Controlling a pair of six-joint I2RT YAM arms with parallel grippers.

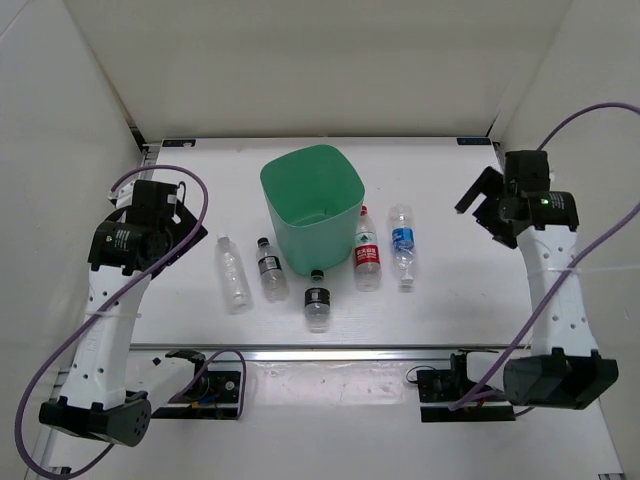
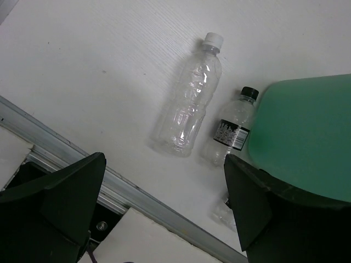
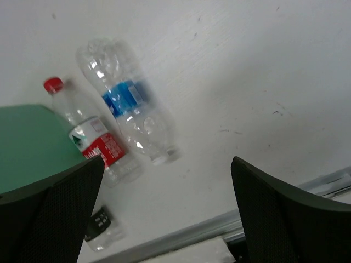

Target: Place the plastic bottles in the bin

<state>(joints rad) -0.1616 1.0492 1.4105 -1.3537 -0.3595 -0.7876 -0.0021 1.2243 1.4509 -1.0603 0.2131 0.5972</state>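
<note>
Left gripper (image 2: 164, 160): jaws wide apart, holding nothing, left of plain bottle (image 2: 189, 98) | Right gripper (image 3: 167, 160): likewise, right of blue-labelled bottle (image 3: 129, 104) | Red-labelled bottle (image 1: 367, 250), dark-labelled bottle (image 1: 270, 268), second dark-labelled bottle (image 1: 317, 300): lying on table (image 1: 450, 290), all beside mint-green bin (image 1: 310, 250).

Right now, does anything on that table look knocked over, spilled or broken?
Nothing looks spilled or broken. All five bottles lie on their sides near the upright, empty green bin: a plain bottle, a black-capped bottle, a second black-capped bottle, a red-labelled bottle and a blue-labelled bottle.
</note>
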